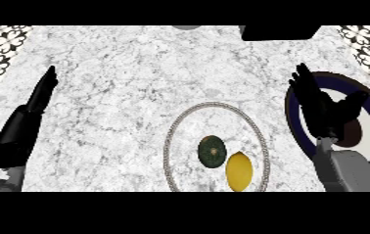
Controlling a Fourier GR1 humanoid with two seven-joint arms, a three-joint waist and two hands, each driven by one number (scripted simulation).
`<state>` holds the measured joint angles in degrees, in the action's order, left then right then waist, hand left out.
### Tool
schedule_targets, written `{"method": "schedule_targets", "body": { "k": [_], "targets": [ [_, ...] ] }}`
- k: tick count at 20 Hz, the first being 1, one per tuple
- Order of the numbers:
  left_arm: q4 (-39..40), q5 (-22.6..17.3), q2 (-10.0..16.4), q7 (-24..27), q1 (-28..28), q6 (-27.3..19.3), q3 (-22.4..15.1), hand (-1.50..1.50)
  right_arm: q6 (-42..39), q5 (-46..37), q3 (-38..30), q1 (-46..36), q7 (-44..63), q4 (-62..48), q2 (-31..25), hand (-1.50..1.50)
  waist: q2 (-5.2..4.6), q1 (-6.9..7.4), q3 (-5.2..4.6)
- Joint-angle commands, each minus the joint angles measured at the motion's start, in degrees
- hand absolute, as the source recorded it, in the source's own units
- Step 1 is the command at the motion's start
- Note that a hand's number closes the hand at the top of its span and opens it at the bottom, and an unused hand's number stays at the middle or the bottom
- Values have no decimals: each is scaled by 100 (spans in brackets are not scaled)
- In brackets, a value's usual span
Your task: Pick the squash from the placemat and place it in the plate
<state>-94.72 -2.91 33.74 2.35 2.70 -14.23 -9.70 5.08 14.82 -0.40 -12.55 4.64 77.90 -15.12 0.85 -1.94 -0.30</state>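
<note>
The dark green squash [212, 151] lies on a round white placemat [217, 118] with a beaded rim, at the lower middle of the head view. A yellow lemon [239, 171] touches it on the right. The plate [292, 123], dark blue at the rim and brown at the centre, sits at the right edge. My right hand [321, 110] stands open over the plate's left part, fingers up, and hides some of it. It holds nothing and is well to the right of the squash. My left hand [33, 105] rests open near the left edge, fingers straight.
A black object [278, 32] sits at the counter's far edge, right of centre. A small grey thing [186, 27] shows at the top middle. Patterned tiles [11, 42] mark the far corners. Bare marble counter [130, 81] spreads between my left hand and the placemat.
</note>
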Motion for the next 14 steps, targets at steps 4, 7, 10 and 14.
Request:
{"method": "schedule_targets", "body": {
  "k": [4,7,10,14],
  "targets": [
    [698,-875,-892,-840,-445,60,-123,0,821,-709,-258,-147,-328,1367,-445,150,-32,-117,-11],
    [737,-1032,-1101,-962,-686,48,-216,0,770,-2363,-57,328,-93,779,-2017,150,-198,-317,-253],
    [769,-1411,-1620,-1156,-971,61,-403,0,2762,-2467,-652,592,-134,1536,-768,-150,-5,-199,-8],
    [993,-1367,-1847,-1119,-786,6,-467,0,3496,-2941,83,1828,-737,3053,300,-150,-15,-136,17]
  ]
}}
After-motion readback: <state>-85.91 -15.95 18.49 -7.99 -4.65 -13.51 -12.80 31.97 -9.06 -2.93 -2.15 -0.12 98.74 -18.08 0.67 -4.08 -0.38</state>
